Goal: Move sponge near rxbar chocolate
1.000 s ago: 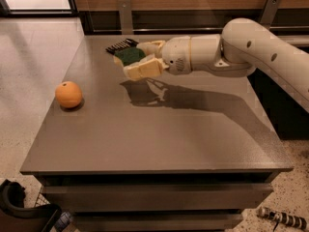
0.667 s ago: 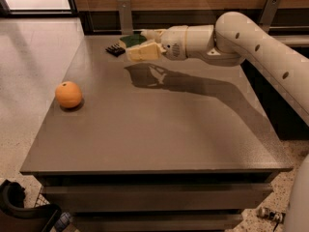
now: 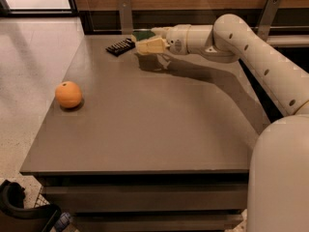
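My gripper (image 3: 145,41) reaches to the far side of the table and is shut on the sponge (image 3: 144,35), whose dark green top shows above the pale fingers. It holds the sponge just above the tabletop. The rxbar chocolate (image 3: 120,47), a flat dark bar with small white marks, lies on the table just left of the sponge, a short gap between them.
A round orange fruit (image 3: 68,94) sits near the left edge of the grey table (image 3: 154,129). My white arm (image 3: 251,52) spans the far right of the table. A wooden wall with metal brackets (image 3: 125,13) runs behind the table's far edge.
My gripper has carried the sponge farther back and slightly to the right, away from the dark bar. The orange has not moved.
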You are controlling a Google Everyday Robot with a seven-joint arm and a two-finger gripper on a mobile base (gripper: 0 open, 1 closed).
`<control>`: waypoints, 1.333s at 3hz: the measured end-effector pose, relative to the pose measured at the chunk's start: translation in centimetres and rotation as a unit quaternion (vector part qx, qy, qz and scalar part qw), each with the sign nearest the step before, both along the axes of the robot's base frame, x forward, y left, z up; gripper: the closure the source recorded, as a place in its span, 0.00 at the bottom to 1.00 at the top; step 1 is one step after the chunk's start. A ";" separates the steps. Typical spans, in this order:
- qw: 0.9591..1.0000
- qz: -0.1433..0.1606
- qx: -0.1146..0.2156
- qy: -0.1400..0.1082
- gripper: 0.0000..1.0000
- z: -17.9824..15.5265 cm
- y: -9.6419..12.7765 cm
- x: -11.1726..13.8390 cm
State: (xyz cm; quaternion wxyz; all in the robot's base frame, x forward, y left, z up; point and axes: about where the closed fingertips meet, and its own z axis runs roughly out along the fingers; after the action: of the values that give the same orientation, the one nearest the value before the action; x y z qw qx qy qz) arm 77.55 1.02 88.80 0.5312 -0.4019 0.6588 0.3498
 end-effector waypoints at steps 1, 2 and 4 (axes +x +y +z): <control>0.999 -0.036 -0.006 -0.005 0.97 -2.8 -1.4 3.0; 1.000 -0.031 -0.006 -0.005 0.74 -2.7 -1.0 2.7; 1.000 -0.025 -0.005 -0.003 0.20 -2.9 -0.2 2.7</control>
State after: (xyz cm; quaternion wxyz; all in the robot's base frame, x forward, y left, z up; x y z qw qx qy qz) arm 80.21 0.84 85.95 0.5397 -0.3888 0.6688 0.3319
